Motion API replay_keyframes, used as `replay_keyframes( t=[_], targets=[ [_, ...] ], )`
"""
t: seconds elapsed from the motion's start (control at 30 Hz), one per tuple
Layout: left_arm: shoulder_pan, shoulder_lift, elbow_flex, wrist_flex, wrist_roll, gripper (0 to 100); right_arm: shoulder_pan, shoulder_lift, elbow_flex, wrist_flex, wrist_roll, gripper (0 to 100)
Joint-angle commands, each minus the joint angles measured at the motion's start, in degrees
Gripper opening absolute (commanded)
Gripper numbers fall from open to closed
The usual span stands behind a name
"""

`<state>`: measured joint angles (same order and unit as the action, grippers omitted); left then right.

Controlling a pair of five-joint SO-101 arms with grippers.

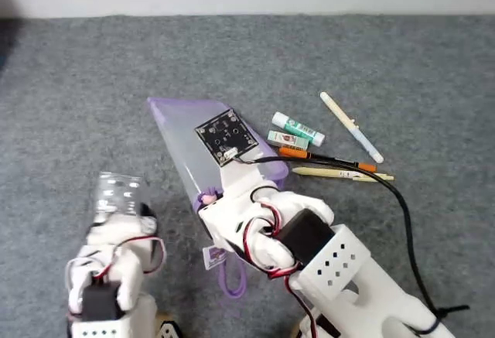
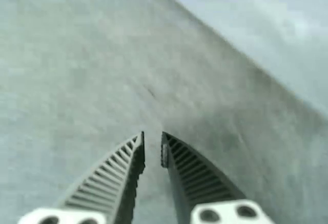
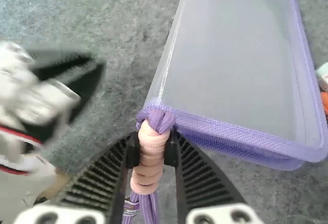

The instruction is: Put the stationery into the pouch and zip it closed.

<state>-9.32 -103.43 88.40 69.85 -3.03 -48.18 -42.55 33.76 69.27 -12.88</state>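
The translucent purple pouch (image 1: pixel 186 133) is lifted at one end mid-table, and its purple-edged end (image 3: pixel 241 65) faces the right wrist camera. My right gripper (image 3: pixel 152 149) is shut on the pink cord pull (image 3: pixel 150 155) at the pouch's near corner (image 1: pixel 209 197). Beside the pouch, on the side away from the left arm, lie a glue stick (image 1: pixel 298 129), a small green tube (image 1: pixel 288 140), an orange pen (image 1: pixel 325 158), a white pen (image 1: pixel 352 128) and a yellow pencil (image 1: pixel 340 173). My left gripper (image 2: pixel 152 137) hangs over bare carpet (image 1: pixel 120 191), its fingers almost together and holding nothing.
Grey carpet (image 1: pixel 402 59) covers the table up to a pale wall at the back. A black cable (image 1: pixel 402 214) runs from the right arm's camera board (image 1: pixel 226 137) past the pens. The left arm's gripper (image 3: pixel 61 90) shows close to the pouch's corner.
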Motion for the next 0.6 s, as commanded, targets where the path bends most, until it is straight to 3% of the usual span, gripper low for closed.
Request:
replay_keyframes(
  t=[0.0,0.1,0.3,0.43,0.57],
  targets=[
    [-3.3,-0.5,-10.9,-1.5,4.3,6,1.0,-1.4,-3.9,-1.7,1.3,0.8],
    [0.3,-0.4,-18.9,0.8,7.1,6,1.0,-1.2,-6.2,-3.2,1.3,0.8],
    [15.2,-0.4,-29.1,8.1,15.0,12,1.0,1.9,-11.2,-2.8,1.2,0.8],
    [16.1,-0.3,-28.8,10.4,17.3,21,0.7,3.5,-13.6,-2.8,1.3,0.8],
    [16.4,-0.3,-27.9,10.4,17.2,22,0.7,3.6,-14.1,-0.9,1.4,0.8]
  ],
)
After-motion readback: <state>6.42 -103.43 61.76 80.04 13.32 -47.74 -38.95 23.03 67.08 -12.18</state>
